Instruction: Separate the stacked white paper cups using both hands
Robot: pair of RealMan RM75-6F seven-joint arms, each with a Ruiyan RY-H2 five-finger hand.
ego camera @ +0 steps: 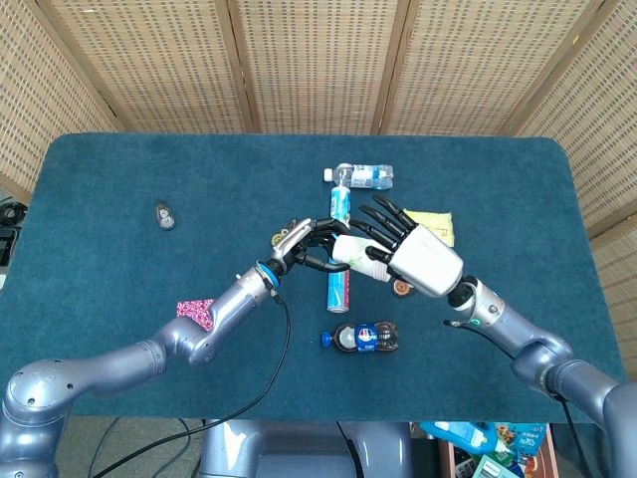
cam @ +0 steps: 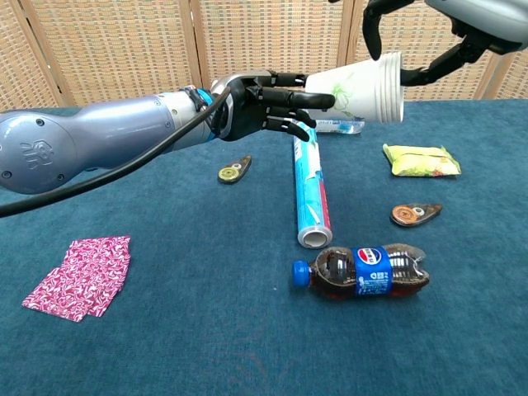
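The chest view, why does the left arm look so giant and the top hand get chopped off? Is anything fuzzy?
In the chest view the left arm sits close to the lens, so it looks oversized; the right hand runs off the top edge. The cups look sharp. In the head view lighting is even, shadows soft, no blur.
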